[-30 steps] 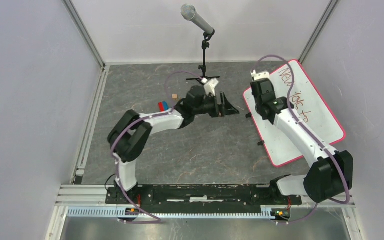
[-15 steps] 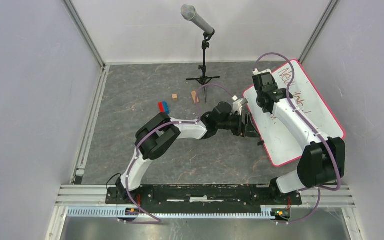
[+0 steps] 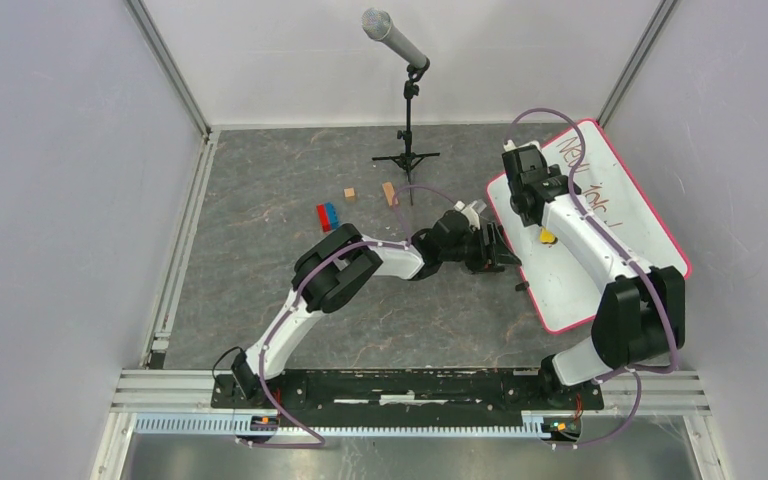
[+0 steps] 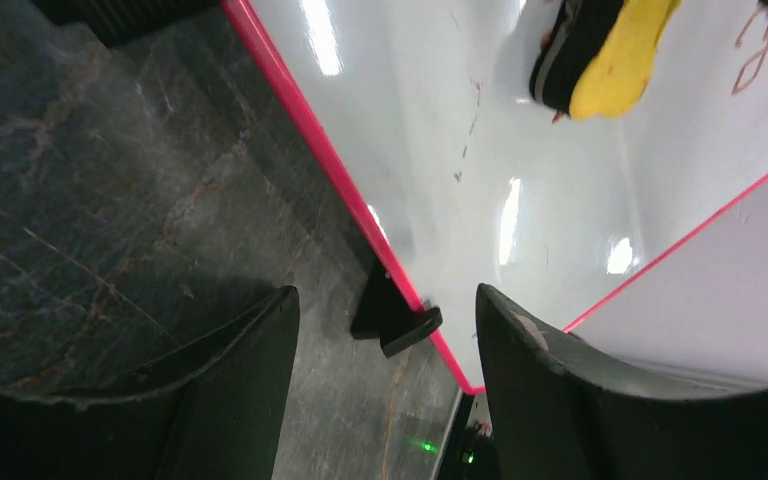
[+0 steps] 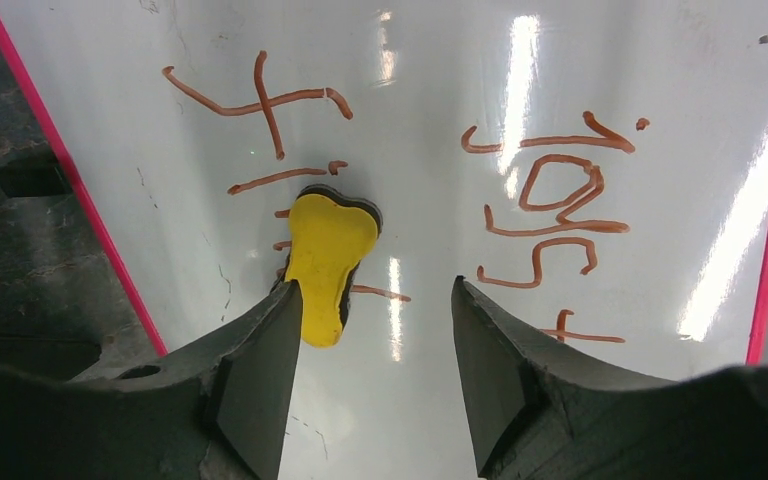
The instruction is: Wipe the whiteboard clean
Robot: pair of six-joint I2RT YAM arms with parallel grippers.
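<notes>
Bases of both arms at near table (image 3: 260, 300) edge. Left arm reaches right across the grey slab.

Left gripper (image 4: 385, 300): fingers spread wide, nothing held. They straddle the whiteboard's (image 3: 572, 293) pink rim, over a black clip (image 4: 396, 320) on that edge. Contact with the board: cannot tell.

Whiteboard is propped at a slant on the right side of the table, turned at an angle, far corner close to the back wall. Surface glossy, with reddish-brown writing (image 5: 550, 200) across the middle and far part.

Eraser (image 5: 328, 265), yellow top on black pad, rests on the board among the writing, near the left rim.

Right gripper (image 5: 375, 290): fingers wide apart, empty, pointing down at the board. Its left finger tip overlaps the eraser's near end in the wrist view; touching or not, cannot tell. Right forearm crosses over the board.

Further back, left of centre: red-and-blue block (image 3: 328, 213) and two small tan blocks (image 3: 350, 193).

Far wall: microphone (image 3: 392, 36) on a tripod stand.
</notes>
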